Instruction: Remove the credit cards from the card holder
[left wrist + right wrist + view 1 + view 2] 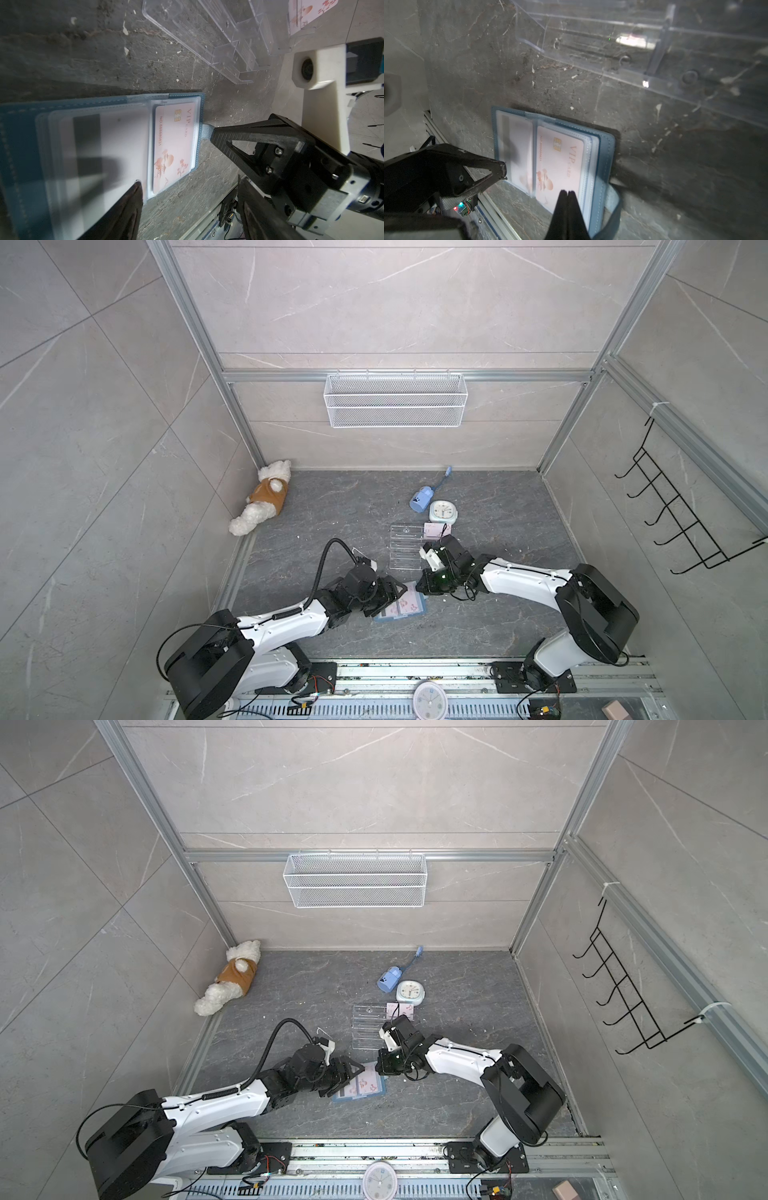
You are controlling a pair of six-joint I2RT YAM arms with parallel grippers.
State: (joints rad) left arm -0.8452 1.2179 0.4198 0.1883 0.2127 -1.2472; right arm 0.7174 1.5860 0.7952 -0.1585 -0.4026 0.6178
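Starting at the left, the left claw [386, 597] hangs low over the left page of the card holder [411, 608]. The holder lies open on the desk, near the middle of the front edge. The claw's jaws stand apart, and in the left wrist view one finger [133, 199] is just over the clear sleeve [176, 102] material of that page.

Two credit cards [558, 158] show inside: the striped card [104, 145] on the left page and the VIP card [174, 145] on the right page. Both are in plastic.

Further right, the right claw [214, 134] has its jaws together, with the holder's snap tab between them. Its tip sits at the snap tab [206, 132] on the holder's right edge. I judge that it is holding the holder by that tab. Beyond it, towards the back edge, lies the clear rack [405, 547].

The step in hand seems to be gripping a card. To do it well, I think the left claw should close on the card's free edge only, not on the sleeve. It should then pull flat along the sleeve's opening, slowly. The right claw should keep its grip, otherwise the light holder will slide together with the card.
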